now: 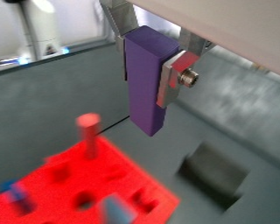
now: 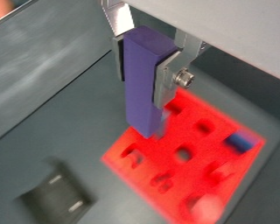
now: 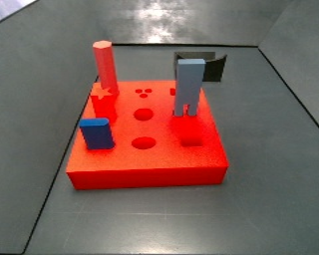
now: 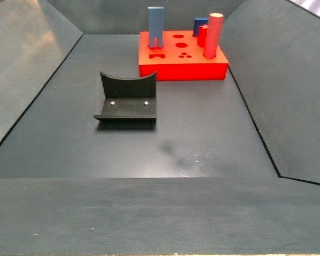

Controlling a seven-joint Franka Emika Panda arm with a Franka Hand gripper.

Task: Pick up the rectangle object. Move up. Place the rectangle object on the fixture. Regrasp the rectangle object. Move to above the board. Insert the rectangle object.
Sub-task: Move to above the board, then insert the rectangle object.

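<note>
Pincer (image 2: 149, 54) above board (image 2: 189, 157); red peg (image 1: 88, 133) stands nearby.

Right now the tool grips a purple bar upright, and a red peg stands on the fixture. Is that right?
Not quite. The red peg stands on the board, not on the fixture; a side view shows it. The rest holds: the tool, above the board in a wrist view, grips the purple bar upright.
</note>
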